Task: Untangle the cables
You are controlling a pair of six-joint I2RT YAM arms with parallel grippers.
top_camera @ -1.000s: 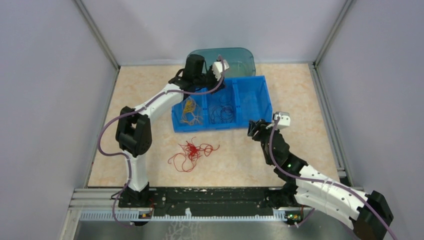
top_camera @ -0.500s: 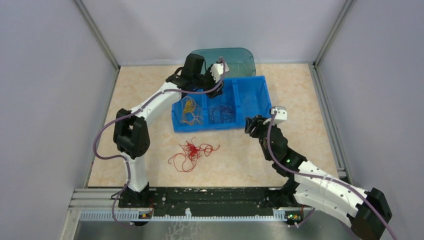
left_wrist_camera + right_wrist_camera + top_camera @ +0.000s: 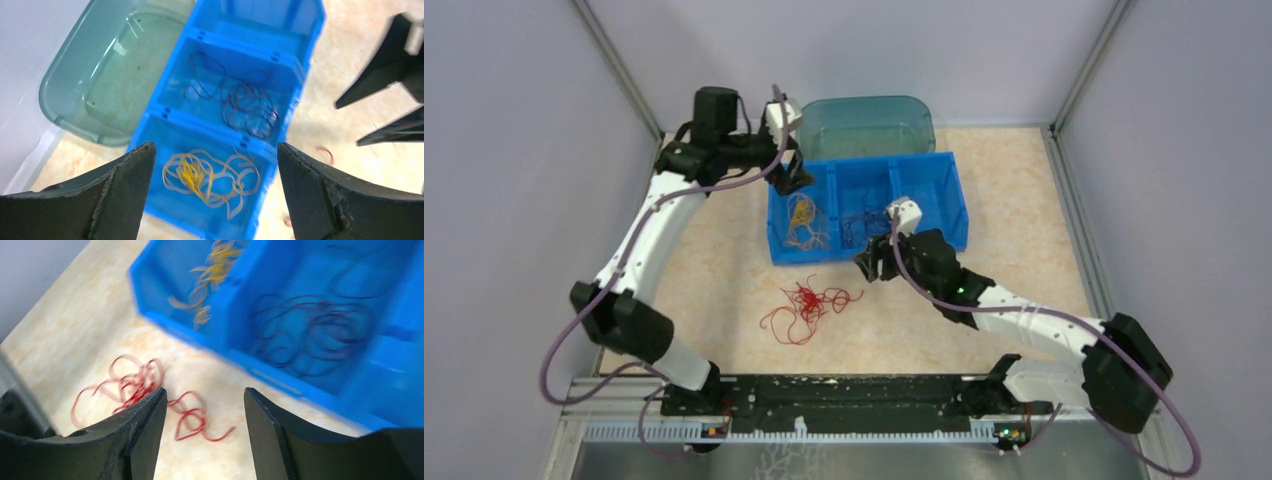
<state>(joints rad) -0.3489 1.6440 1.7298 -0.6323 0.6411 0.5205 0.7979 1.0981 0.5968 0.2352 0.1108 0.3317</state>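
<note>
At the middle of the overhead view, the bin (image 3: 956, 200) sits on the tabletop (image 3: 714, 270) with the tub (image 3: 869, 125) touching its far edge. The yellow cables (image 3: 802, 222) lie in the bin's left compartment and the dark cables (image 3: 865, 226) in the middle one. The red cables (image 3: 809, 305) lie loose on the tabletop below the bin, apart from its near wall.

I see my left tool (image 3: 796, 176) at the bin's upper-left corner, above the rim. From its wrist camera the left tool (image 3: 215, 150) is spread wide, with nothing between its fingers (image 3: 125, 185). Under it I look down on the yellow cables (image 3: 210, 175) at the bottom of the frame, the dark cables (image 3: 247, 107) above them, the bin's wall (image 3: 152, 102) and the tub (image 3: 100, 85) at the upper left.

My right tool (image 3: 871, 265) hangs just off the bin's near wall, below the middle compartment and to the upper right of the red cables. Its wrist picture is blurred, but the right tool (image 3: 205, 392) shows parted fingers (image 3: 145, 430) gripping nothing. The red cables (image 3: 135, 385) lie on the tabletop at the lower left of that frame, partly behind the left finger. The bin's front wall (image 3: 280, 385) crosses the frame above the fingertips, with the yellow cables (image 3: 215, 270) and the dark cables (image 3: 310, 330) inside.
</note>
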